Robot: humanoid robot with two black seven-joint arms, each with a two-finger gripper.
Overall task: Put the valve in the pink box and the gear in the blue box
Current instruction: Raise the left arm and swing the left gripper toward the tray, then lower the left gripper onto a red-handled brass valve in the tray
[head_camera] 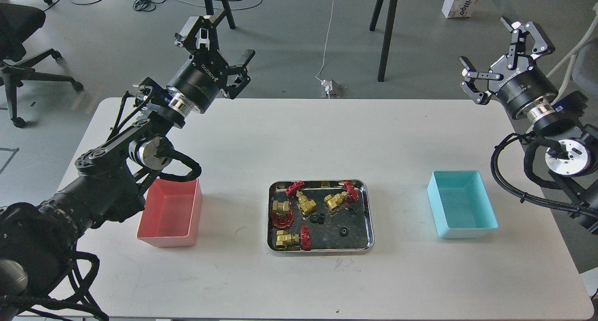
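Brass valve (pixel 286 238) sits lower left in the steel tray (pixel 366 213) at frame centre, so the released left gripper (pixel 219 45), like the spread-fingered right gripper (pixel 495 54), should move over it and turn downward before pinching its body.

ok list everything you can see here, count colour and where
valves: four, brass with red handwheels, in the steel tray
gears: three, black, in the tray's right half
steel tray: one, shiny, table centre
pink box: one, left of tray, nothing visible in it
blue box: one, right of tray, nothing visible in it
table: one, white
office chair: one, black, far left floor
cardboard box: one, white, top right floor
left end effector: black, open, raised above table's back-left
right end effector: black, open, raised above table's back-right
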